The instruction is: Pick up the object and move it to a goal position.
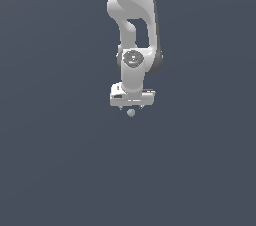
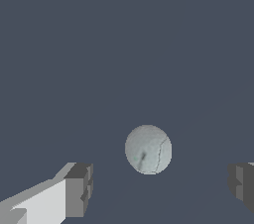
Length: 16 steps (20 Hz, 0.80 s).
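The object is a tiny pale grey-blue ball (image 1: 131, 113), sitting just under the white gripper (image 1: 131, 107) in the exterior view. In the wrist view the ball (image 2: 148, 149) lies between the two dark finger pads (image 2: 79, 191), with a clear gap to each side, so nothing is touching it. The gripper (image 2: 159, 186) is open, its fingers spread far wider than the ball. The fingers themselves barely show below the hand in the exterior view.
The white arm (image 1: 134, 25) comes down from the top of the exterior view. A plain dark grey-blue surface (image 1: 60, 160) fills everything else in view.
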Each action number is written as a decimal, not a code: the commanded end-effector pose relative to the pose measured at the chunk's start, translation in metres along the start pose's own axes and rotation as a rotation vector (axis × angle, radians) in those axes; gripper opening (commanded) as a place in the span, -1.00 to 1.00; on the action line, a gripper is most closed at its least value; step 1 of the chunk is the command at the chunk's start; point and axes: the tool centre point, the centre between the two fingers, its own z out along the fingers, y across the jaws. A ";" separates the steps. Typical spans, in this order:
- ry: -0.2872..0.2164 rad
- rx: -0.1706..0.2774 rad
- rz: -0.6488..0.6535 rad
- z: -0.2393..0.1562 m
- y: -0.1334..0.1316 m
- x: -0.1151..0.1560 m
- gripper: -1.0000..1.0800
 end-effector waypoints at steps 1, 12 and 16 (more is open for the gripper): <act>0.000 0.000 0.000 0.000 0.000 0.000 0.92; 0.000 0.000 -0.001 0.037 0.000 -0.002 0.92; 0.001 0.000 -0.001 0.049 -0.001 -0.002 0.92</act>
